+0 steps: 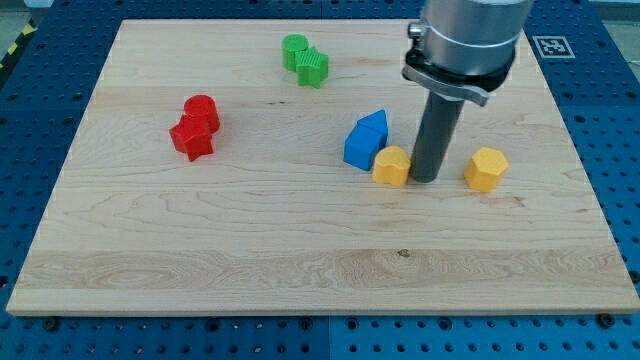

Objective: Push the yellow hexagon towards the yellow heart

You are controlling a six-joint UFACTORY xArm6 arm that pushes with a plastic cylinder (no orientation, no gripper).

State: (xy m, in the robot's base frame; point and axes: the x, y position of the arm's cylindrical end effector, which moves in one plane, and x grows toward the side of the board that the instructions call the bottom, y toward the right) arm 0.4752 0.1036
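The yellow hexagon [486, 168] lies on the wooden board [300, 260] at the view's right. The yellow heart [392, 165] lies to its left, touching the blue blocks. My tip [424, 179] stands on the board between the two yellow blocks. It is right beside the heart's right side and a short gap left of the hexagon. The rod rises from the tip to the grey arm body at the view's top.
Two blue blocks [366, 140] sit together just left of the yellow heart. Two green blocks [305, 58] lie near the view's top centre. A red cylinder [202, 110] and a red star [192, 140] touch at the view's left.
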